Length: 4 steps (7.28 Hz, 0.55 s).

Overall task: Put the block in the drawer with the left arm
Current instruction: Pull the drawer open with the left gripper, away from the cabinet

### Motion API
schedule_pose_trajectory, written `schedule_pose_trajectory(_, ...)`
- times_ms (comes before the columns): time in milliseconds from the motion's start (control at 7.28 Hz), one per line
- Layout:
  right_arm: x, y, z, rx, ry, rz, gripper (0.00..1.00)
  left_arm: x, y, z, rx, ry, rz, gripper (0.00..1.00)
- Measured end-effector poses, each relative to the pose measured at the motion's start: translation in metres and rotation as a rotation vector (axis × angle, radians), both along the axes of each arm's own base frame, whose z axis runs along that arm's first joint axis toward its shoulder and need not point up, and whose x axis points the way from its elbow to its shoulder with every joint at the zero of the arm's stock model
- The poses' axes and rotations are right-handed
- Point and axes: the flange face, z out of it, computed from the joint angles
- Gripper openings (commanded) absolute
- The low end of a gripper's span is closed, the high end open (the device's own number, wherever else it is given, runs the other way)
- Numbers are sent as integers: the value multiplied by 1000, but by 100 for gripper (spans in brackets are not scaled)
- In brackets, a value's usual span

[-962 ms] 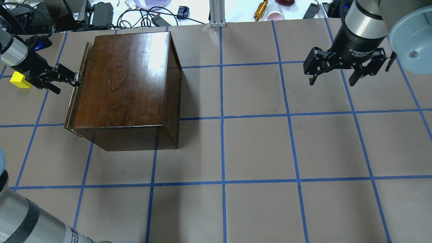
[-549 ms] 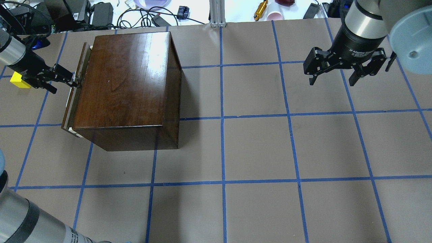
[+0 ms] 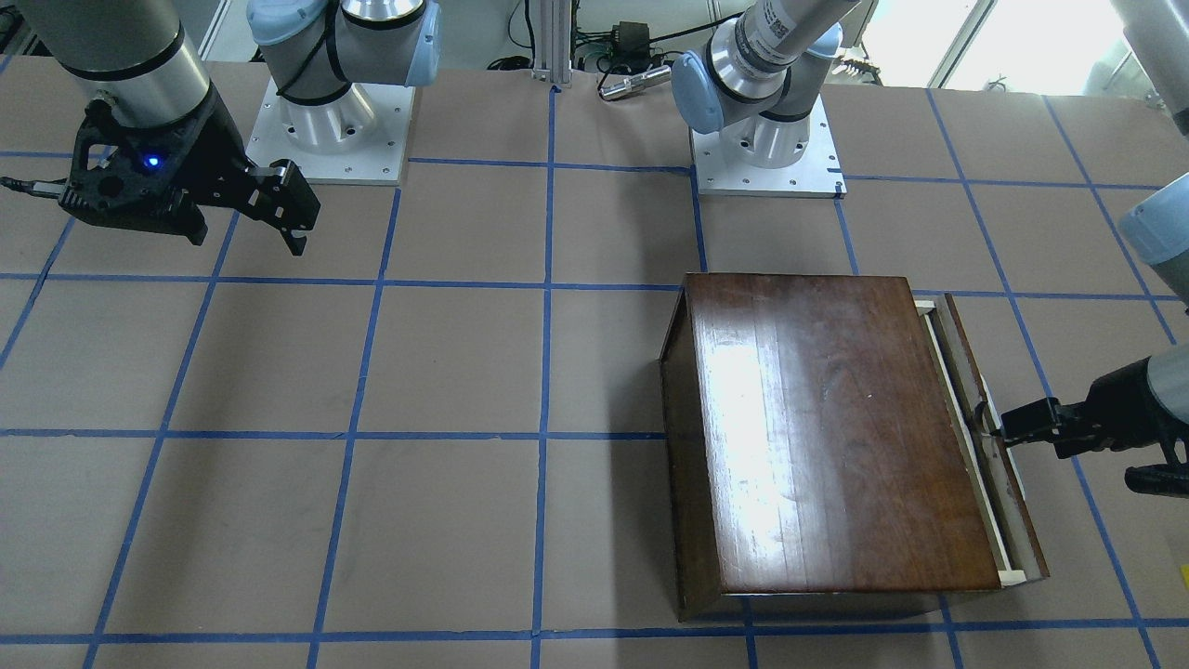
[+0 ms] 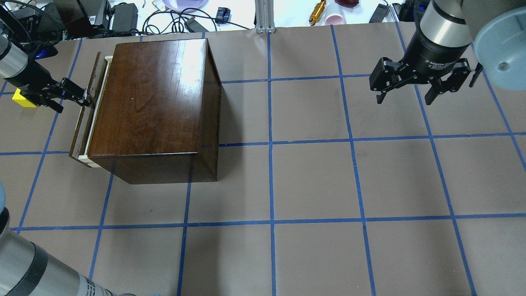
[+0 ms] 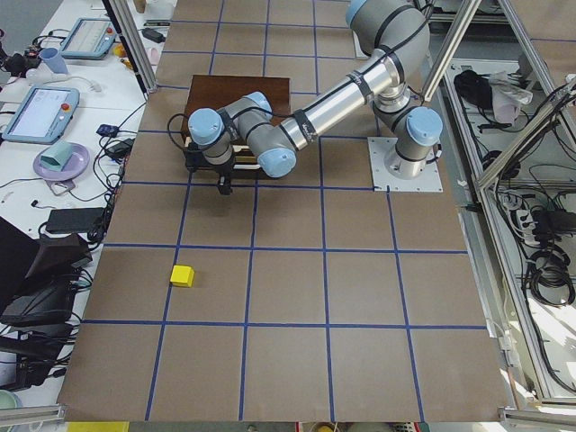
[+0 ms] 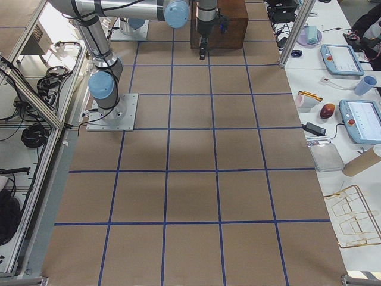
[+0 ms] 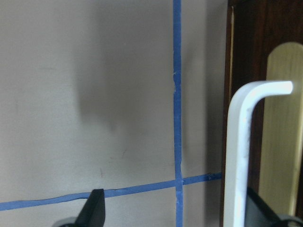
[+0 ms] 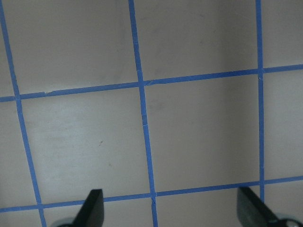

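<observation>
At the far left of the overhead view, the left claw (image 4: 74, 105) is held above the desk and points almost straight down at the drawer's front. Its two fingers are spread apart. One finger tip is right at the little metal pull (image 7: 241, 142) on the drawer's dark front (the other finger hangs free over the desk (image 4: 312, 181)). The drawer sticks out a little from the left side of the shiny brown box (image 4: 152, 98), so a thin strip of pale wood shows. The yellow block (image 4: 20, 99) sits on the desk at the left edge of that view. It is partly hidden behind the left claw and is apart from the drawer. The right claw (image 4: 404, 93) hangs in the upper right of the overhead view, up off the desk. Its fingers are spread wide with nothing between them.
</observation>
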Motion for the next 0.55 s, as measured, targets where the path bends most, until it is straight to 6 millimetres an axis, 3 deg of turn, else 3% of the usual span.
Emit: schedule_pose_trajectory(549,0,0,0,0,0,-1,100,4,-1,3,-14,-32,-31,100)
